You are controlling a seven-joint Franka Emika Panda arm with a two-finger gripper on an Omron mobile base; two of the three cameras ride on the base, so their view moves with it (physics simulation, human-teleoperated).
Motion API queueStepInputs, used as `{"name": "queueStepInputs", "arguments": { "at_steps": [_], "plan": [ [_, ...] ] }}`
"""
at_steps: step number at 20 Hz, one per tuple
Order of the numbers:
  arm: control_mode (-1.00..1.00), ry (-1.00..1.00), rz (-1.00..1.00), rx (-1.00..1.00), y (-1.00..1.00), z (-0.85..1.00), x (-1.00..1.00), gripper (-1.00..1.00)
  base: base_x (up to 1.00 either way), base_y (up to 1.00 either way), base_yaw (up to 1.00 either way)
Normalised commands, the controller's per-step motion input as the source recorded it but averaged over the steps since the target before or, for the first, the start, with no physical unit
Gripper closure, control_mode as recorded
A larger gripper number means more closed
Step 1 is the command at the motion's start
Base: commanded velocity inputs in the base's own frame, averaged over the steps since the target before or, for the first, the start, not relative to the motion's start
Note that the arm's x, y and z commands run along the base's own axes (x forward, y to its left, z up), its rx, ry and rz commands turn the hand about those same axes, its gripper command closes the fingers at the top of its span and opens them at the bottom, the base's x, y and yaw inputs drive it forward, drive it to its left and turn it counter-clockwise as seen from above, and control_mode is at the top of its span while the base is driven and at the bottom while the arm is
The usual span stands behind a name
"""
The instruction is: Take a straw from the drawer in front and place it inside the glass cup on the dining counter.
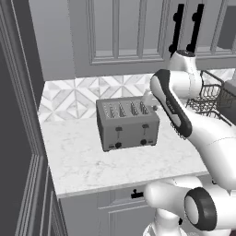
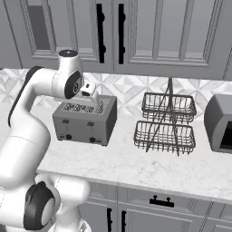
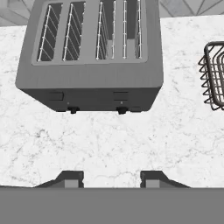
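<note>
- The gripper (image 3: 111,179) hangs over the marble worktop (image 3: 109,140) with its two dark fingertips (image 3: 70,178) spread apart and nothing between them; bare stone shows in the gap.
- Just beyond the tips, on the far side, sits the grey toaster (image 3: 92,57), its four slots facing up and its two levers and knobs on the near face.
- In the right base view the hand is up above the toaster (image 2: 85,120), at the end of the white arm (image 2: 43,90) that bends over from the left.
- To the right of the toaster stands a two-tier black wire basket rack (image 2: 165,124); its edge (image 3: 214,76) also comes into the hand view at the right.
- Further right on the same worktop is a grey appliance with a dark front (image 2: 219,122), cut off by the edge of the view.
- Behind everything runs a white patterned tile backsplash (image 2: 131,93), and above it grey cabinet doors with vertical black handles (image 2: 111,31).
- The drawer (image 2: 161,201) is below the worktop's near edge, shut, its short black bar handle facing out, to the right of the robot's base; a second short black handle (image 1: 137,194) shows under the worktop in the left base view, next to the arm.
- I cannot see the straw, so I cannot tell where it lies.
</note>
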Motion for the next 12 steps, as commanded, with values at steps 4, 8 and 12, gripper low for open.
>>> {"name": "queueStepInputs", "arguments": {
  "at_steps": [4, 8, 12],
  "plan": [
    [1.0, 0.0, 0.0, 0.0, 0.0, 0.0, 0.0, -1.0, -0.02, 0.0, 0.0],
    [1.0, 0.0, 0.0, 0.0, 0.0, 0.0, 0.0, -1.0, -0.8, 0.0, 0.0],
    [1.0, 0.0, 0.0, 0.0, 0.0, 0.0, 0.0, -1.0, -0.52, -0.37, 0.05]
  ]
}}
